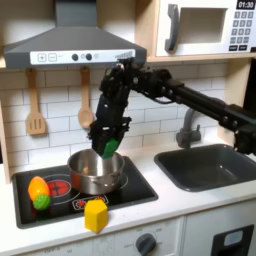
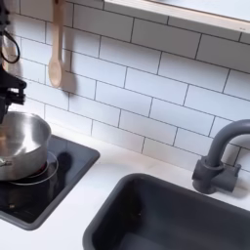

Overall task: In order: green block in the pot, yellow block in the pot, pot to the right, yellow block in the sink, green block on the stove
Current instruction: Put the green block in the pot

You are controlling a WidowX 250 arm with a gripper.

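In the first exterior view my gripper [image 1: 108,142] hangs just above the silver pot [image 1: 97,172], shut on the small green block [image 1: 109,149], which pokes out below the fingers over the pot's rim. The pot sits on the black stove [image 1: 128,188], toward the back. At the stove's front edge rests the yellow block [image 1: 96,214]. The dark grey sink [image 1: 215,168] lies to the right with its faucet [image 1: 188,130]. The second exterior view has the pot [image 2: 20,146] at its left on the stove [image 2: 59,181], with the sink [image 2: 176,220] at its lower right.
An orange and lime-green toy fruit [image 1: 39,191] lies on the stove's left burner. Wooden utensils [image 1: 35,105] hang on the tiled wall behind. A range hood [image 1: 75,45] juts out overhead and a microwave [image 1: 205,27] sits at the upper right. The faucet [image 2: 220,156] rises behind the sink.
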